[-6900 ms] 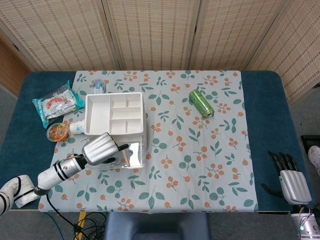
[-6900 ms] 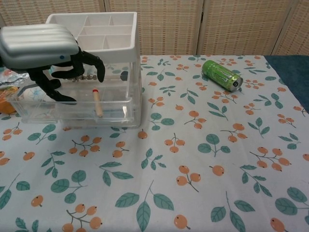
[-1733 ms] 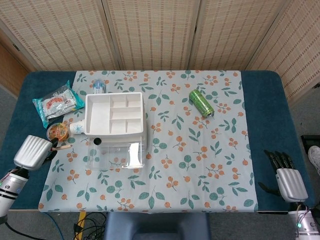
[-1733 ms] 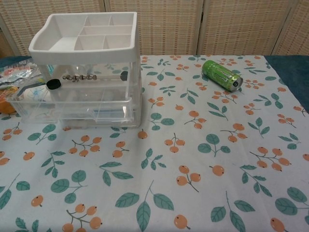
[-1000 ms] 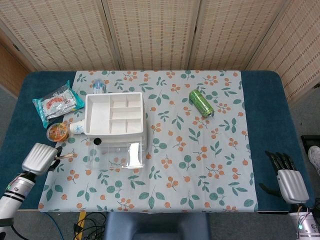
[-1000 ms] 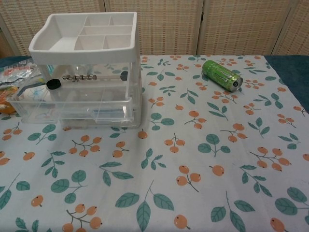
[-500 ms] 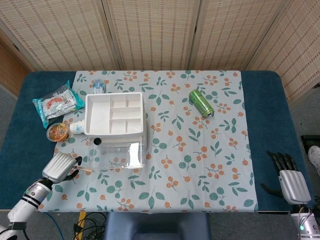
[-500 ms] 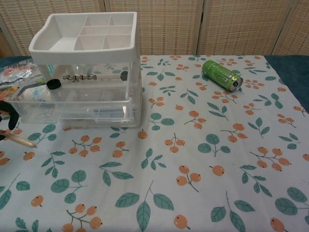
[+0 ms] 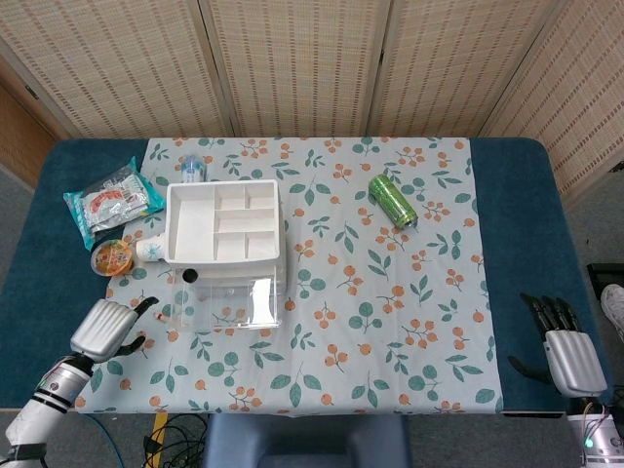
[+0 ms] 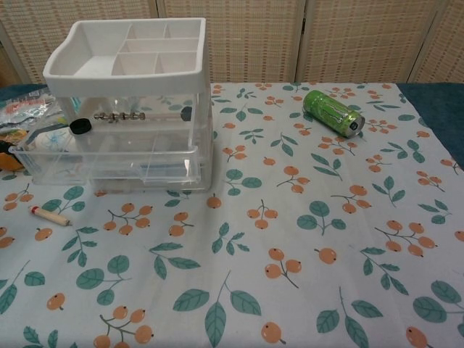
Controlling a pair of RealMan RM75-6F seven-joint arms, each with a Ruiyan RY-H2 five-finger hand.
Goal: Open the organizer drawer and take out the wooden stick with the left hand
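organizer (image 9: 223, 220): white top tray with compartments over clear drawers, standing on the floral cloth (image 9: 390, 292) toward the left of the desk (image 9: 517, 224).
drawer (image 10: 101, 161): the clear lower drawer is pulled out toward the front, seen in the chest view.
wooden stick (image 10: 49, 215): lies flat on the cloth in front of the drawer's left corner, out of the organizer, near it but not touching; its red-tipped end points left. in the head view it lies in sight between the left hand and the drawer.
left hand (image 9: 105, 330): sits at the front left edge of the cloth, just left of the drawer, back of the hand up. its fingers (image 9: 141, 306) are released and holding nothing; the stick lies free on the cloth beside them.
right hand (image 9: 565, 353): is held in the air at the front right corner of the desk over the blue surface, well apart from everything, fingers spread and holding nothing.
green can (image 9: 392, 201): lying on its side on the cloth, right of the organizer and well apart from it.
snack packet (image 9: 112, 200): on the blue surface left of the organizer.
small cup (image 9: 112, 257): orange-topped, just left of the organizer's front corner.
bottle (image 9: 192, 167): behind the organizer, only its top showing.
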